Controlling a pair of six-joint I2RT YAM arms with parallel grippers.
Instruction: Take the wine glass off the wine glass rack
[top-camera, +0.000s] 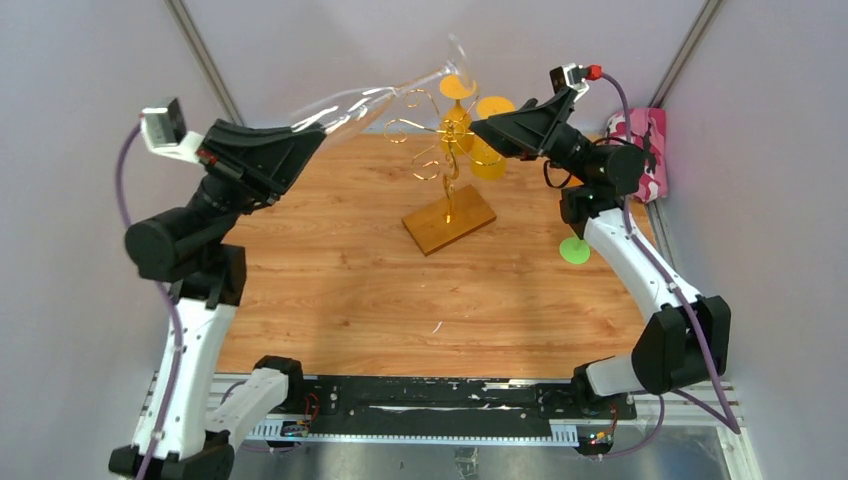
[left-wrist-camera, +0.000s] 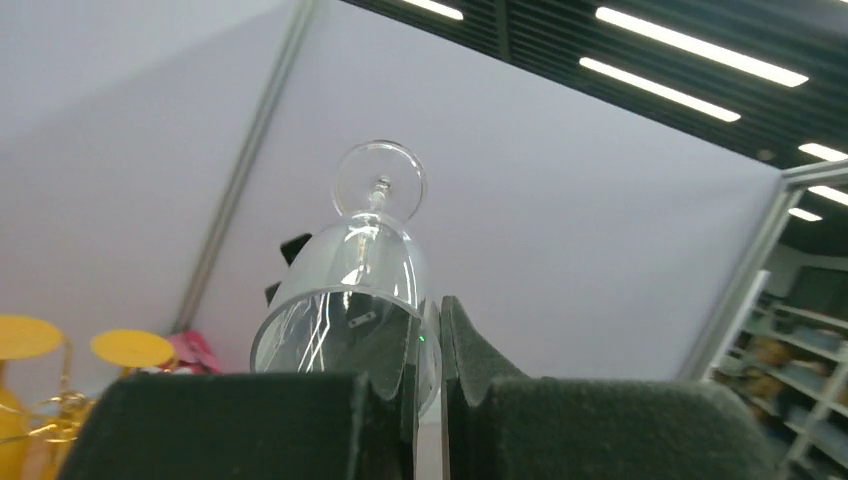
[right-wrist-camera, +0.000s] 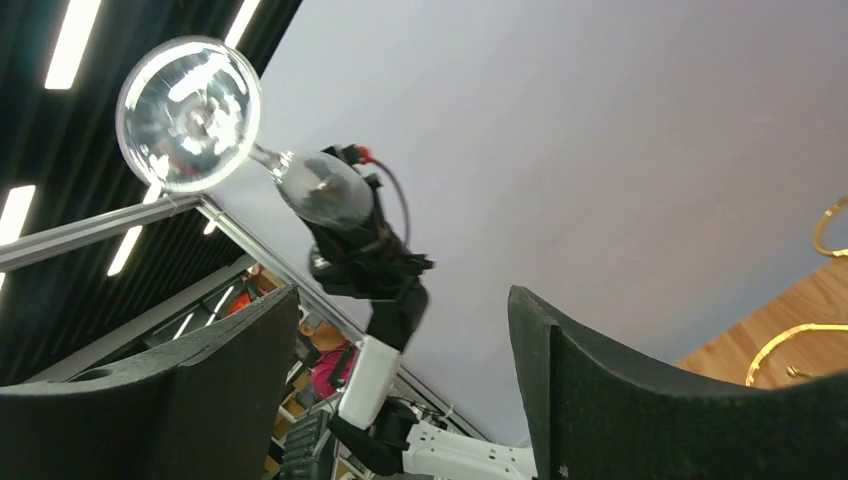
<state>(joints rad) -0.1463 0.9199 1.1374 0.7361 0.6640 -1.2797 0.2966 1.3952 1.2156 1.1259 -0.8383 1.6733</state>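
Observation:
My left gripper (top-camera: 315, 135) (left-wrist-camera: 432, 320) is shut on the rim of a clear wine glass (top-camera: 370, 100) (left-wrist-camera: 360, 270), with one finger inside the bowl and one outside. The wine glass slants up to the right, and its foot is in the air above the curled arms of the wine glass rack (top-camera: 440, 140). The rack is gold wire on an amber wooden base (top-camera: 449, 220). My right gripper (top-camera: 478, 128) (right-wrist-camera: 400, 300) is open and holds nothing, close to the rack's right side. In the right wrist view, the wine glass (right-wrist-camera: 320, 190) is held aloft by the left arm.
Orange glasses (top-camera: 488, 140) (left-wrist-camera: 130, 347) hang on the rack. A green wine glass stands on the wooden table beside the right arm. A pink patterned bag (top-camera: 640, 150) stands at the right wall. Grey walls close in the back and sides.

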